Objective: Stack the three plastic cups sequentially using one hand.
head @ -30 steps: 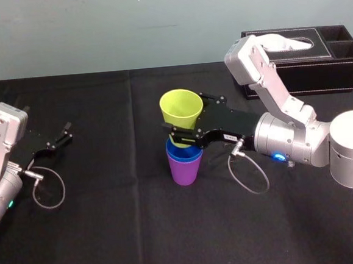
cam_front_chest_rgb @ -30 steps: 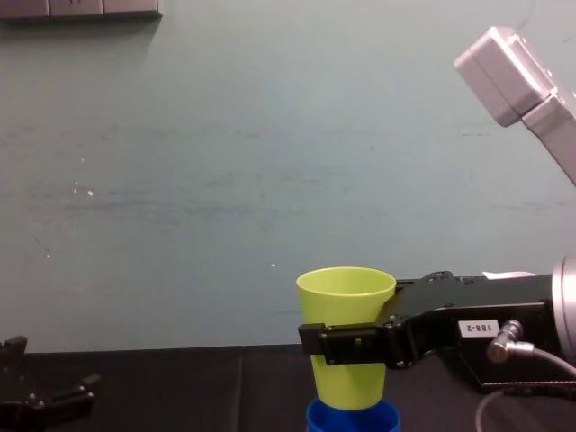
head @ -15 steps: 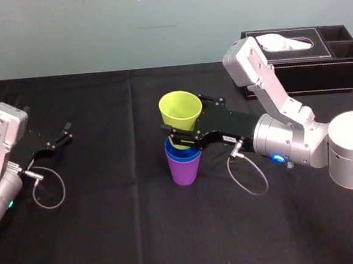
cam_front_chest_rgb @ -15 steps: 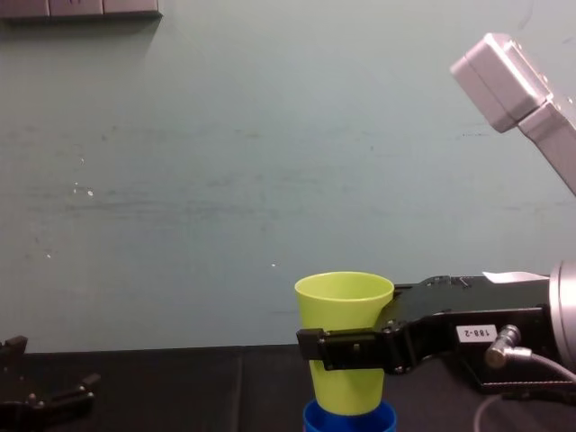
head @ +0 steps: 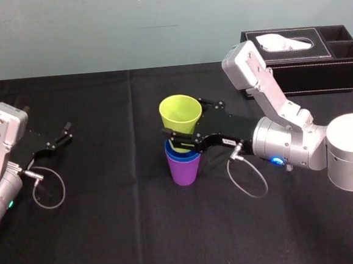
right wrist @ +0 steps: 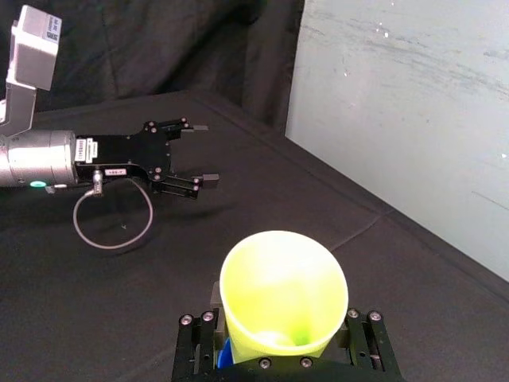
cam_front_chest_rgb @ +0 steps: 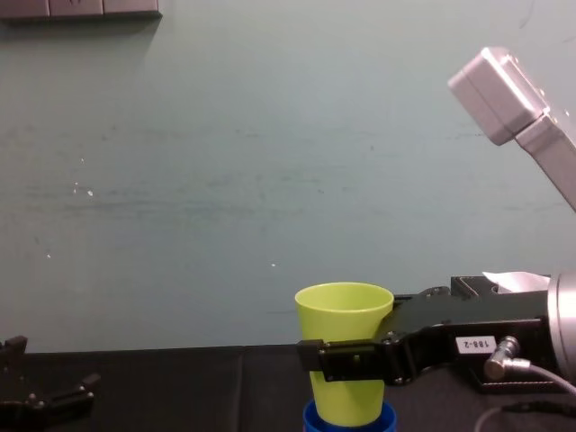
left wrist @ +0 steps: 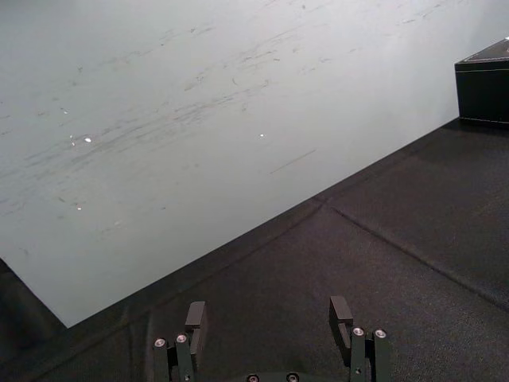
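Observation:
The purple cup [head: 182,171] stands upright mid-table with the blue cup [head: 176,153] nested in it. Directly above, my right gripper [head: 184,123] is shut on the yellow-green cup [head: 180,112], one finger on each side of it. The cup is upright and its base dips into the blue cup's mouth. From the chest view the yellow-green cup [cam_front_chest_rgb: 344,310] sits in the blue rim [cam_front_chest_rgb: 310,419], clamped by the right gripper [cam_front_chest_rgb: 347,362]. The right wrist view looks down into the yellow-green cup [right wrist: 282,290]. My left gripper [head: 62,135] rests open at the table's left, its fingers [left wrist: 195,317] apart over bare cloth.
A black tissue box [head: 305,57] stands at the back right, behind my right arm. Black cloth covers the table [head: 123,234]. A loose grey cable [head: 46,191] loops beside the left arm. A pale wall runs along the table's far edge.
My right gripper has lowered the yellow-green cup, so its base now enters the blue cup. The left arm has not moved.

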Controlling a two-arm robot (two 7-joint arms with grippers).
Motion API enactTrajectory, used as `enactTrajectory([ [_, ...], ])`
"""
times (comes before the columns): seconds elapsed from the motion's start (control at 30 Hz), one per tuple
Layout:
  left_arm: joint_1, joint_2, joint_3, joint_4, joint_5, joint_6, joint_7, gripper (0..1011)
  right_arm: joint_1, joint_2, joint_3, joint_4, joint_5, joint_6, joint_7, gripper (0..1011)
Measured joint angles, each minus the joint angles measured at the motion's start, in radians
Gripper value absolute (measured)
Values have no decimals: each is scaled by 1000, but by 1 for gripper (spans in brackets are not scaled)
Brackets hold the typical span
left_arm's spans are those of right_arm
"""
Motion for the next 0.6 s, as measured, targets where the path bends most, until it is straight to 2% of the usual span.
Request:
enactTrajectory([
  [0.6, 0, 0, 0, 0, 0, 0, 0, 1011, 10, -10, -10, 35, 3, -2, 9, 742],
])
